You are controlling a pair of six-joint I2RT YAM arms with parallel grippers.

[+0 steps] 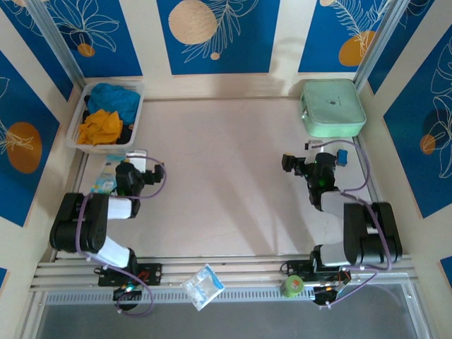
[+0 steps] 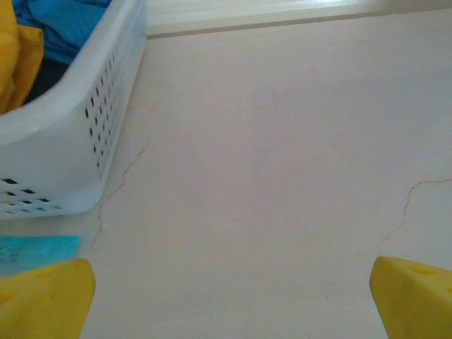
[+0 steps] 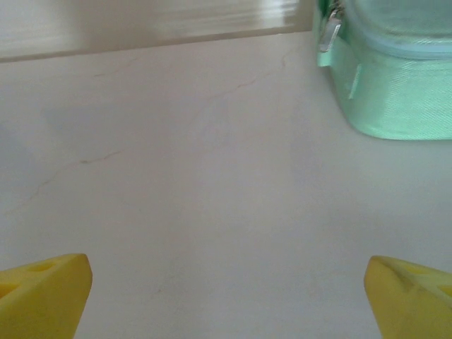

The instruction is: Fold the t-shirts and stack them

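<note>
jaws spread wide and empty on both the left gripper [image 2: 232, 300] and right gripper [image 3: 227, 300]; the t-shirts [image 1: 111, 111] lie bunched in a white basket [image 2: 78, 148] far left.

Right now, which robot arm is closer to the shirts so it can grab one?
Left. The left gripper is open just beside the white basket holding the t-shirts; the right gripper, open too, is across the table by the green case.

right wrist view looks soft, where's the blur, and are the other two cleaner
Right wrist: the far edge of the table and the mint-green case look smeared, yellow fingertips soft. Left wrist: basket holes crisp. Top external: even light, faint arm shadows.
</note>
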